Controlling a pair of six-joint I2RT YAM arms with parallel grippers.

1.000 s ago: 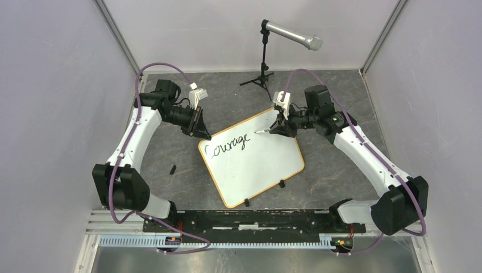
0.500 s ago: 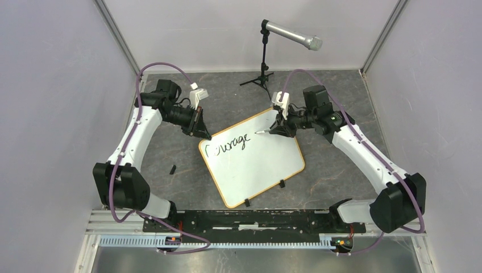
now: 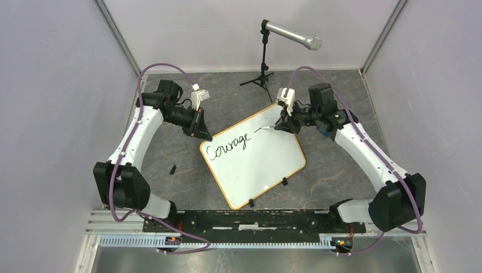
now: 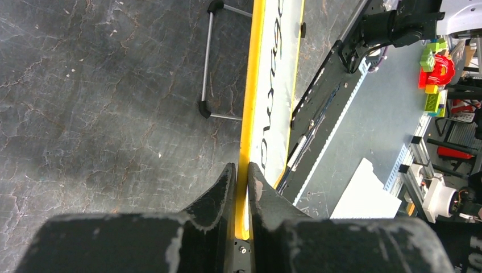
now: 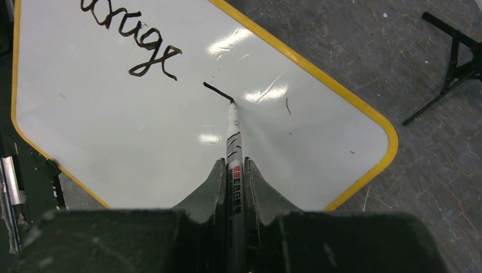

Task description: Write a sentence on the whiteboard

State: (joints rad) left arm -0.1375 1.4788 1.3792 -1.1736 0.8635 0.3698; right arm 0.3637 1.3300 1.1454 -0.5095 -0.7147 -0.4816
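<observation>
The whiteboard [image 3: 258,170] sat askew on the grey table [image 3: 170,187], between my two arms, with a microphone stand [image 3: 263,62] well behind it. My left gripper [image 4: 241,170] was pinched narrow on the board's rim at its far left corner. My right gripper [image 5: 233,168] was clamped on a marker [image 5: 233,136], whose tip touched the board. The sentence [image 3: 230,146] read only "Courage", with a short stroke [image 5: 217,91] just to its right at the marker tip.
</observation>
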